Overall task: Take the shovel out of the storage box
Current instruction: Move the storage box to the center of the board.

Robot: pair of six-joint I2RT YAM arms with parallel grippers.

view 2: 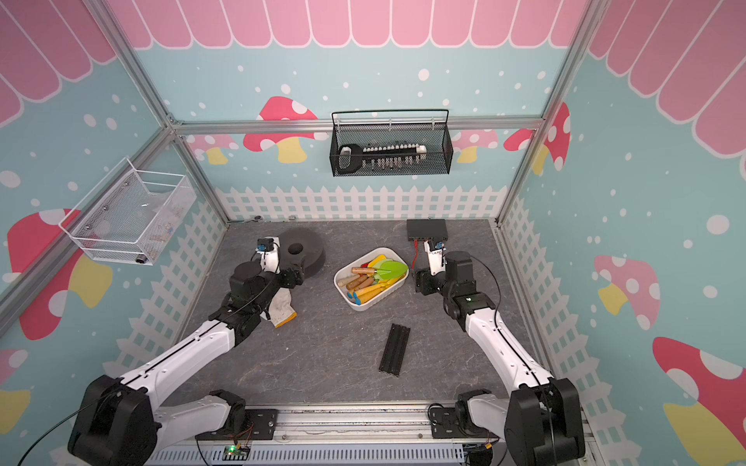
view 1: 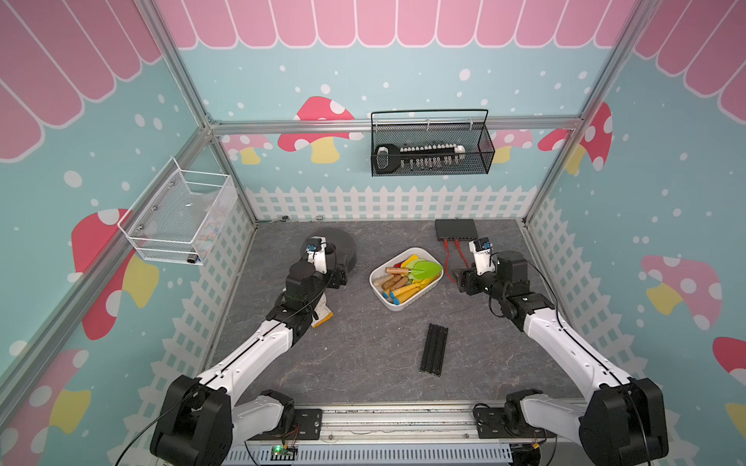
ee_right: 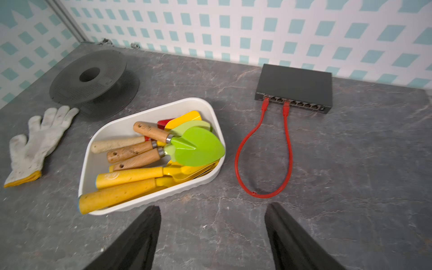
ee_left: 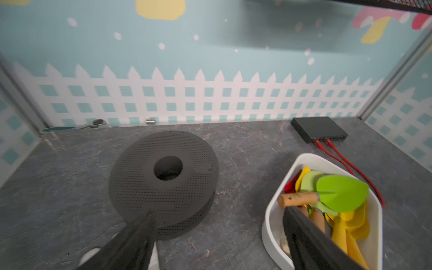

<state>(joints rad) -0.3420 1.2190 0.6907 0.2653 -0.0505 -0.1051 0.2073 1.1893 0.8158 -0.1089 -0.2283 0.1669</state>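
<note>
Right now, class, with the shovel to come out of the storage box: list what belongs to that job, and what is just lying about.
Belongs to the job:
storage box; green shovel on top; yellow shovels; left gripper and right gripper, both open.

Just lying about:
glove; perforated spool; network switch; red cable; black bar; black mesh basket; white wire basket.
</note>
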